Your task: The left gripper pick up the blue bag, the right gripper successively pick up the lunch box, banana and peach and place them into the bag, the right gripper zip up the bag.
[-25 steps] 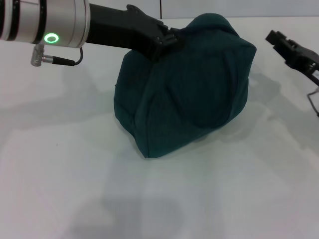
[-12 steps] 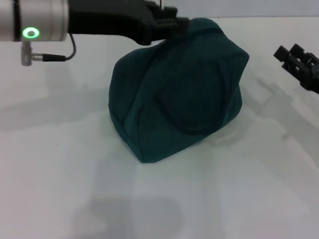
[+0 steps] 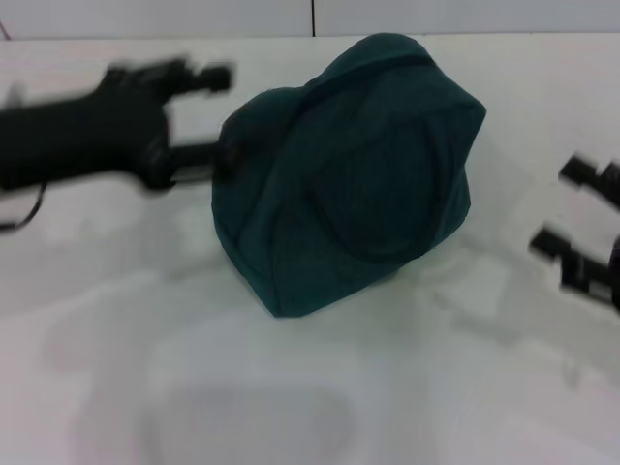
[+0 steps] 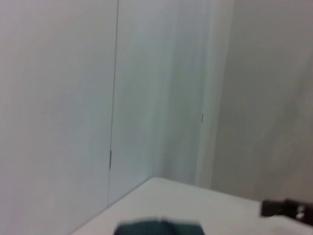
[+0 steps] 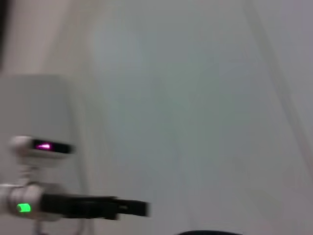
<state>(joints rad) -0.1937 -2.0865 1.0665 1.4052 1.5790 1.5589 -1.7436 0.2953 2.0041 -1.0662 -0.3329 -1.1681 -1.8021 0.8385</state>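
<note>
We saw the left hand (image 3: 211, 114) spread open, empty, just left of the blue bag (image 3: 354, 174); right hand (image 3: 570, 208) also open at right edge; bag closed on tabletop (image 3: 291, 387).

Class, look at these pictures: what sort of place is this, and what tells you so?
Probably a robot lab or test bench, not a home: a plain white table against bare pale wall panels, with only a blue bag between the left gripper and right gripper.
</note>
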